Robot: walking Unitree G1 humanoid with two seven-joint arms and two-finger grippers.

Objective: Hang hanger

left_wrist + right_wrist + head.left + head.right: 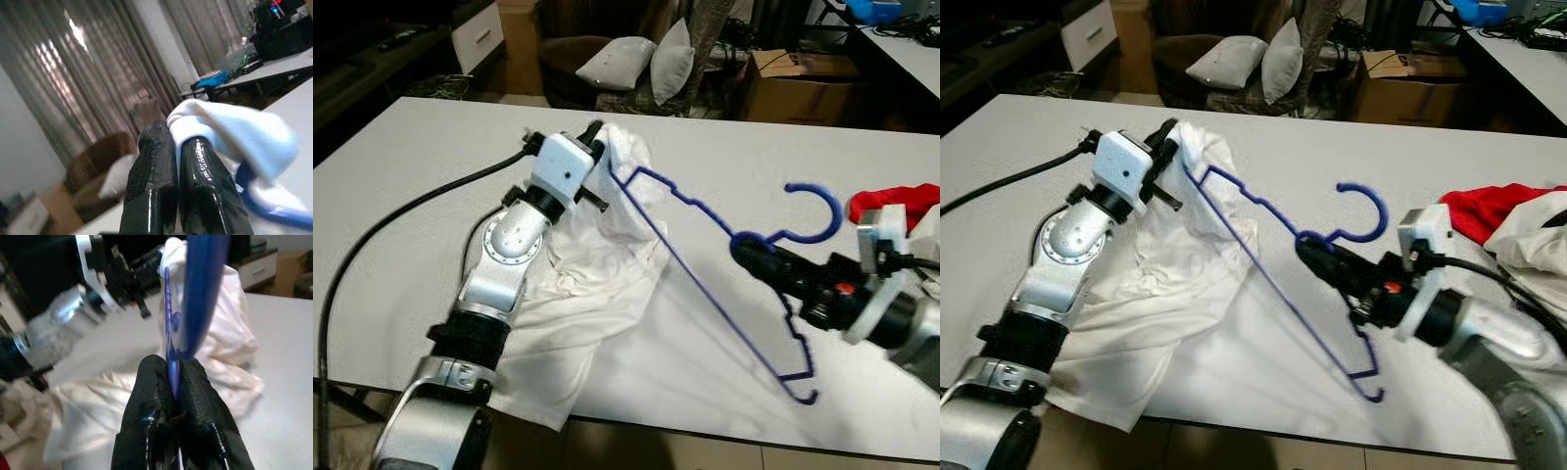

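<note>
Right wrist view: fingers [171, 377] pinch blue hanger [724, 235].

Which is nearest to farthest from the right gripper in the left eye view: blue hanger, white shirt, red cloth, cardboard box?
1. blue hanger: clamped in the right gripper at its neck.
2. red cloth: on the table's right edge, beside the right arm.
3. white shirt: to the left, a bunch pinched by the left gripper; too close to call against the red cloth.
4. cardboard box: on the floor beyond the table.

Pillows [619, 61] on a brown chair [570, 59], cardboard box [791, 88] behind.
</note>
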